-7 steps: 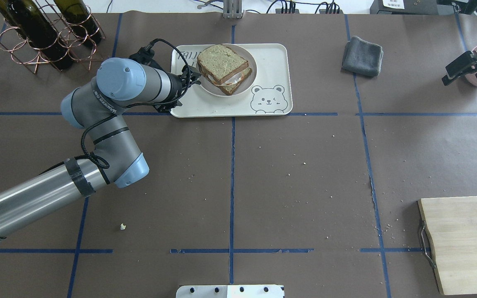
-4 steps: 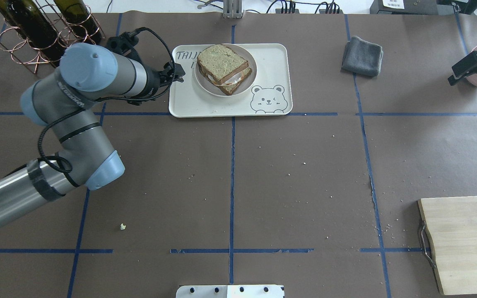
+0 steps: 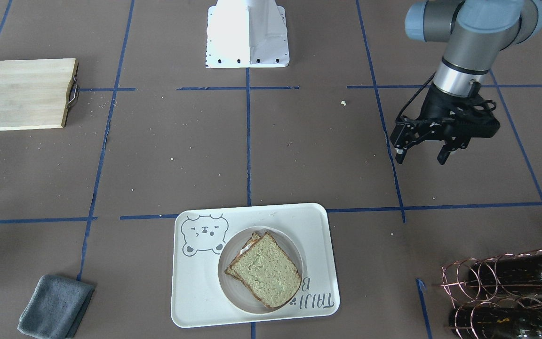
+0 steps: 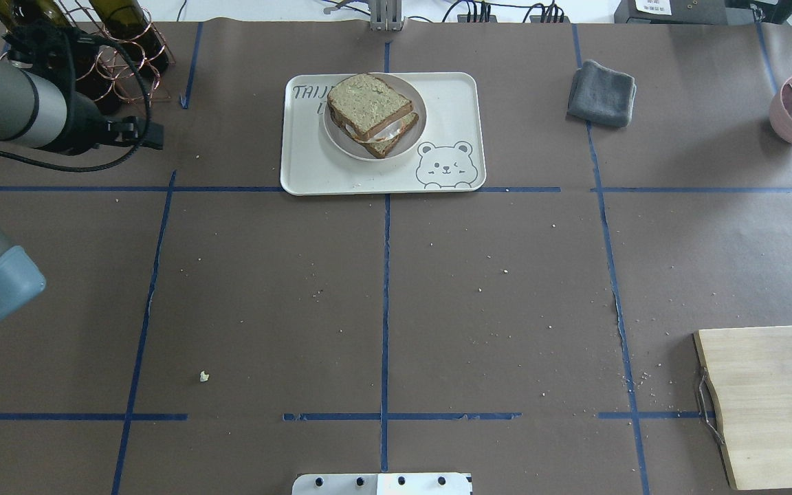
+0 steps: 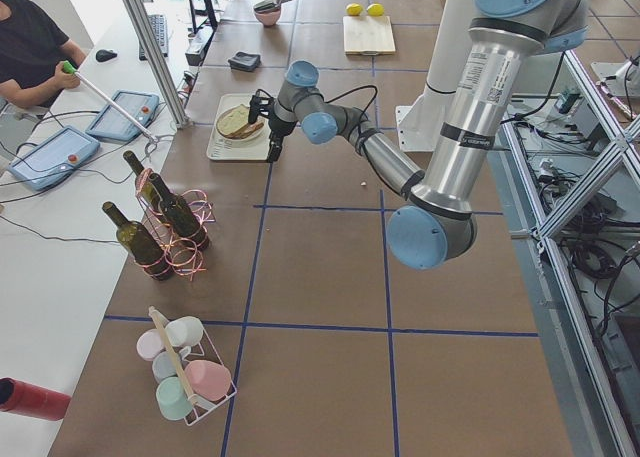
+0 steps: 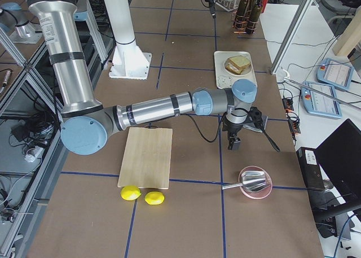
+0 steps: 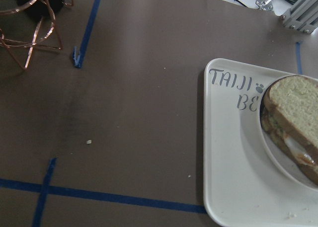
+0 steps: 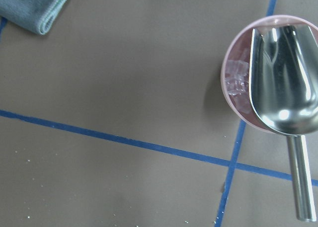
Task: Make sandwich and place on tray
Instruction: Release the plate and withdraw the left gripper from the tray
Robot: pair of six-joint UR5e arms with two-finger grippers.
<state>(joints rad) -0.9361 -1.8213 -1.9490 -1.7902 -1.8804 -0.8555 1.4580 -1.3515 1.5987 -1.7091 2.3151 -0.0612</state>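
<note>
The sandwich [image 4: 370, 113], two greenish-tan slices with white egg showing between them, lies on a small round white plate [image 4: 338, 141] on the cream tray [image 4: 451, 103] with the bear drawing. It also shows in the front view [image 3: 264, 275] and at the right edge of the left wrist view [image 7: 293, 113]. My left gripper [image 3: 420, 157] is open and empty, above the brown table well to the left of the tray. My right gripper [image 6: 234, 140] shows only in the right side view, near the pink bowl; I cannot tell whether it is open or shut.
A copper rack with wine bottles [image 4: 73, 55] stands at the far left, close to my left arm. A grey cloth [image 4: 602, 93] lies right of the tray. A pink bowl with a metal scoop [image 8: 278, 78] is far right. A wooden cutting board [image 4: 774, 399] lies near right.
My left gripper has pulled away from the tray's left edge, far to the left. The sandwich, plate and tray have stayed put. My right gripper has moved out of the overhead view.
</note>
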